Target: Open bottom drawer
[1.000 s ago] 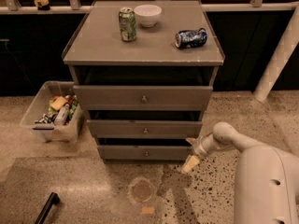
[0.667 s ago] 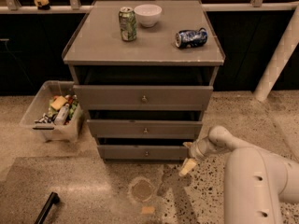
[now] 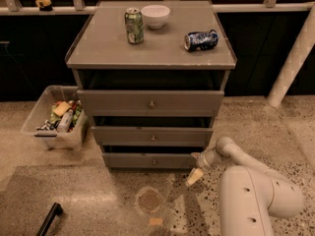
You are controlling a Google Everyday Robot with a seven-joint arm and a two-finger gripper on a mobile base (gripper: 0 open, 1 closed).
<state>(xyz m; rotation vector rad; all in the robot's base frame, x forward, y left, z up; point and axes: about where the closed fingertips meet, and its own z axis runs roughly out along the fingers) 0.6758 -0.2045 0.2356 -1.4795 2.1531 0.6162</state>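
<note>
The bottom drawer (image 3: 133, 161) is the lowest and narrowest of three grey-brown fronts in the cabinet, with a small brass knob (image 3: 154, 162) at its centre. It sits only slightly out from the cabinet. My gripper (image 3: 195, 175) is low above the floor, just in front of the drawer's right end, to the right of the knob and apart from it. The white arm (image 3: 236, 157) reaches in from the lower right.
The middle drawer (image 3: 152, 136) and top drawer (image 3: 150, 103) stand above. On the cabinet top are a green can (image 3: 133, 26), a white bowl (image 3: 155, 15) and a blue can (image 3: 201, 40) lying on its side. A clear bin (image 3: 39, 130) of items stands left. A black handle (image 3: 49, 219) lies on the floor.
The gripper has shifted slightly left, toward the right end of the bottom drawer. The drawers have not moved.
</note>
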